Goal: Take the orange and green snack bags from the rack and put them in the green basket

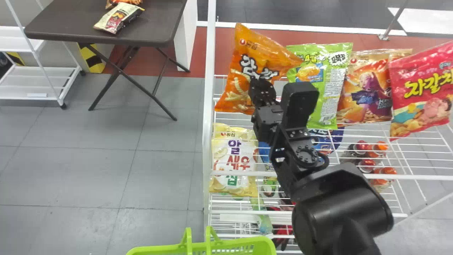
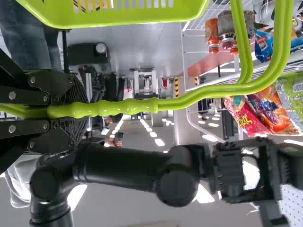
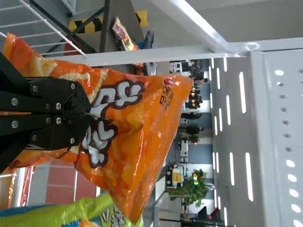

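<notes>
Nearest me, lime-green plastic basket (image 1: 159, 249), handle clamped in my left gripper (image 2: 75, 111). Beyond, my right gripper (image 1: 261, 86) pinches the glossy orange snack bag (image 1: 263, 46) at the white wire rack's (image 1: 208, 106) left end; shiny green snack bag (image 1: 329, 95) just right, on rack.

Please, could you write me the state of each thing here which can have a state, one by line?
Right gripper: fingers closed on the orange snack bag
Orange snack bag: held, tilted
Green snack bag: upright on the rack, not gripped
Left gripper: fingers closed around the basket handle
Basket handle: raised, gripped
Green basket: held by its handle
Folding table: unfolded, standing
</notes>
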